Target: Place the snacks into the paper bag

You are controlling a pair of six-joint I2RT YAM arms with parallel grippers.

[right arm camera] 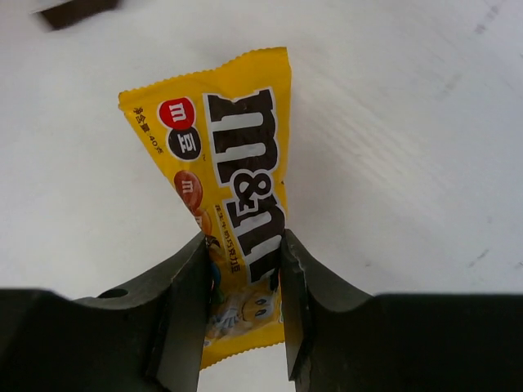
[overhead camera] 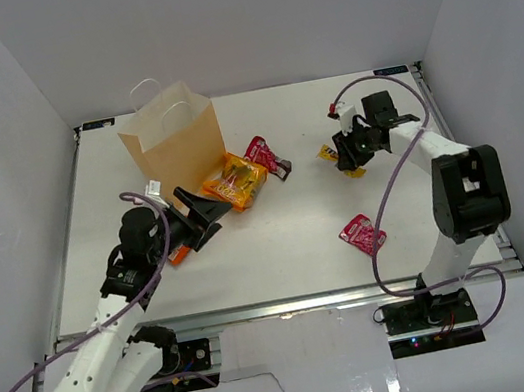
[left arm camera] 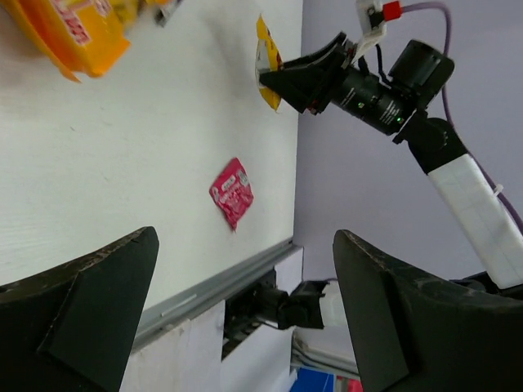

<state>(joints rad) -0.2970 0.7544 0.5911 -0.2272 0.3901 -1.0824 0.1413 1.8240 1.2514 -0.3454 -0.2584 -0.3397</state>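
Observation:
The tan paper bag (overhead camera: 172,139) stands upright at the back left, white handles up. My right gripper (overhead camera: 348,156) is shut on the yellow snack packet (right arm camera: 237,180), its fingers (right arm camera: 189,294) pinching the lower half; it also shows in the left wrist view (left arm camera: 267,75). One orange packet lies beside the bag, also in the left wrist view (left arm camera: 73,33). One red-pink packet (overhead camera: 261,154) lies right of it. Another red-pink packet (overhead camera: 361,234) lies near the front right and shows in the left wrist view (left arm camera: 232,193). My left gripper (overhead camera: 202,217) is open and empty (left arm camera: 245,314).
A small orange scrap (overhead camera: 179,254) shows under my left wrist. A dark strip (overhead camera: 282,167) lies by the upper red-pink packet. White walls enclose the table on three sides. A metal rail (overhead camera: 281,304) runs along the front edge.

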